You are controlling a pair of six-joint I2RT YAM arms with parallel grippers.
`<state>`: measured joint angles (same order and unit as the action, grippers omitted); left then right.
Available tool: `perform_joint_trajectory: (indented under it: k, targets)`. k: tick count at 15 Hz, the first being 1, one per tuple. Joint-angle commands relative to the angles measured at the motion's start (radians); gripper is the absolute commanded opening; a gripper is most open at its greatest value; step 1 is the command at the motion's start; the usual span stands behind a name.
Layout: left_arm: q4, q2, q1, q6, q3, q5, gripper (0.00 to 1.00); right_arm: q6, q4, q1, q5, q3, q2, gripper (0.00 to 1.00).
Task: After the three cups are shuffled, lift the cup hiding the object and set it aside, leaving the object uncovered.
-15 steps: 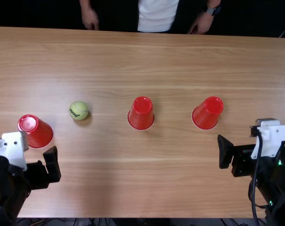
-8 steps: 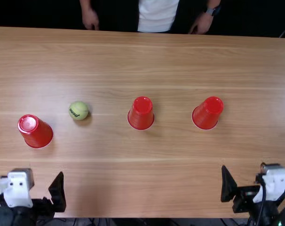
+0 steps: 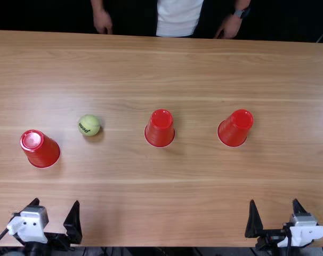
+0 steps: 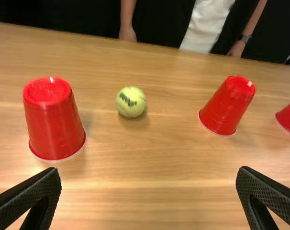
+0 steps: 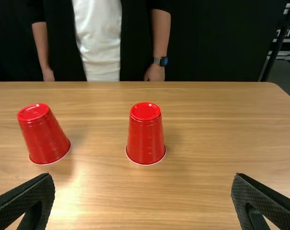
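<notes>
Top view: the tennis ball (image 3: 89,125) is seen uncovered, at 2 o'clock from the set-aside red cup (image 3: 40,148). The left gripper (image 3: 54,221) and right gripper (image 3: 274,224) are spread apart at the near edge.

Left wrist view: nothing is gripped.

Right wrist view: the other two cups (image 5: 146,134) are probably best left alone, with the arms parked clear.

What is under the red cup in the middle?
The middle cup stands upside down, rim flat on the table, so whatever is under it is covered and cannot be seen. The tennis ball lies in the open, between it and the left cup.
</notes>
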<state>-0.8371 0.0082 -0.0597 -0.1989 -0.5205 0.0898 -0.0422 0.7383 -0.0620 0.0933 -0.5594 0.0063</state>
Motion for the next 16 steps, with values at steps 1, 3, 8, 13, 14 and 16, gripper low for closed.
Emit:
perform_joint_trajectory:
  k: [1, 3, 8, 13, 14, 16]
  targets:
    - [0.022, -0.008, -0.006, 0.000, 0.040, 0.008, 1.00, -0.002, -0.036, -0.009, -0.005, 0.061, -0.006, 1.00]
    - [0.130, -0.008, -0.005, 0.004, 0.123, -0.001, 1.00, -0.002, -0.111, -0.009, -0.001, 0.119, -0.006, 1.00]
    - [0.596, -0.008, -0.003, 0.188, 0.363, 0.011, 1.00, 0.011, -0.535, -0.012, 0.002, 0.288, -0.006, 1.00]
    - [0.708, -0.008, -0.003, 0.295, 0.502, 0.008, 1.00, 0.009, -0.774, -0.010, 0.004, 0.481, -0.006, 1.00]
    - [0.727, -0.008, -0.005, 0.291, 0.516, 0.010, 1.00, 0.011, -0.776, -0.010, 0.001, 0.512, -0.006, 1.00]
    - [0.740, -0.008, -0.005, 0.287, 0.521, 0.010, 1.00, 0.013, -0.776, -0.009, -0.001, 0.533, -0.006, 1.00]
